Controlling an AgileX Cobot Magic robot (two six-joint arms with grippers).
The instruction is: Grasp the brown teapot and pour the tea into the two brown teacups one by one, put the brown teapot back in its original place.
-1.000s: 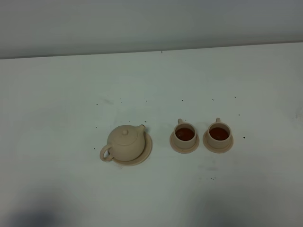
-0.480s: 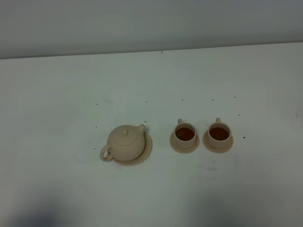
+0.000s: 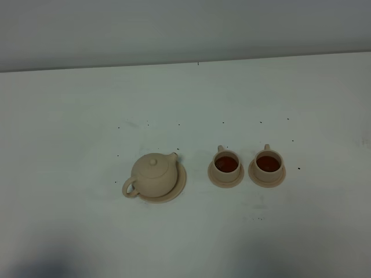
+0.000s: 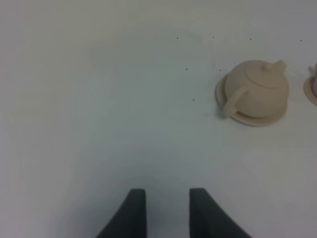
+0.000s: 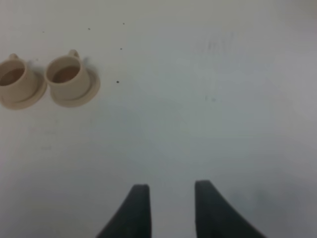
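Note:
The brown teapot (image 3: 153, 175) stands upright with its lid on, on its wide flat saucer (image 3: 180, 179), left of centre on the white table. The two brown teacups (image 3: 226, 164) (image 3: 268, 163) stand on their small saucers to its right, and both hold dark reddish tea. Neither gripper shows in the high view. In the left wrist view the left gripper (image 4: 167, 191) is open and empty, well short of the teapot (image 4: 260, 89). In the right wrist view the right gripper (image 5: 172, 186) is open and empty, far from the cups (image 5: 67, 74) (image 5: 12, 79).
The white table (image 3: 185, 98) has small dark specks around the tea set. A grey wall (image 3: 185, 29) runs behind its far edge. A faint shadow lies at the front left corner.
The teapot and cups have not moved. The shadow at the front left looks the same.

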